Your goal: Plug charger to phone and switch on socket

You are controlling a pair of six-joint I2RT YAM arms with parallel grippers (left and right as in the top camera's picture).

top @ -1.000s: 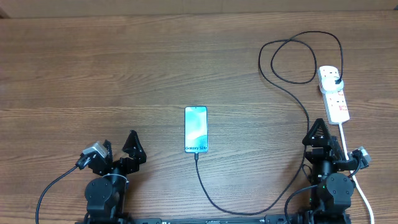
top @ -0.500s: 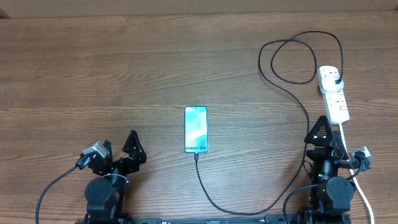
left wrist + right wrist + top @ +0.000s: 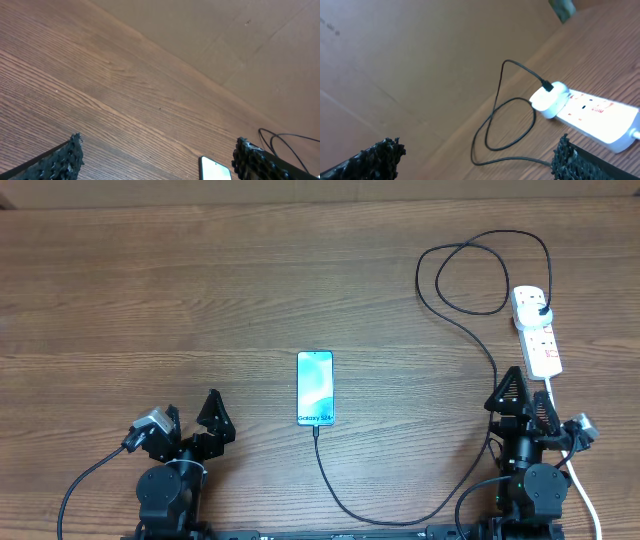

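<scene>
The phone (image 3: pixel 314 387) lies flat mid-table, screen up and lit. The black charger cable (image 3: pixel 400 520) meets the phone's near edge, curves right, loops at the back and ends at a plug (image 3: pixel 541 308) in the white socket strip (image 3: pixel 538 340). My left gripper (image 3: pixel 192 416) is open and empty, low at the front left, well away from the phone. My right gripper (image 3: pixel 527 398) is open and empty, just in front of the strip's near end. The left wrist view shows my left gripper (image 3: pixel 160 161) and the phone's corner (image 3: pixel 215 171). The right wrist view shows my right gripper (image 3: pixel 477 157), the strip (image 3: pixel 600 110) and the cable loop (image 3: pixel 505 125).
The strip's thick white cord (image 3: pixel 578 480) runs toward the front edge past my right arm. A cardboard wall (image 3: pixel 395 60) stands behind the wooden table (image 3: pixel 150 300). The cable's slack lies between the two arm bases.
My right gripper turned slightly but stayed nearly in place. The left arm, the phone, the cable and the strip have not moved.
</scene>
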